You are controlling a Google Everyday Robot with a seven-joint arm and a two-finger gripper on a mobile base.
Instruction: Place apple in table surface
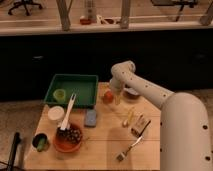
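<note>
The apple (107, 96) is a small orange-red fruit resting on the light tan table surface (102, 142), near its far edge, just right of the green tray. My gripper (116, 94) hangs down from the white arm right beside the apple, on its right side, low over the table. The wrist hides whether the gripper touches the apple.
A green tray (80, 85) with a small green cup (60, 94) stands at the far left. An orange bowl of dark grapes (68, 138), a white cup (55, 114), a blue sponge (90, 118), a yellow banana-like item (128, 118), a packet (141, 125) and a fork (128, 148) lie on the table.
</note>
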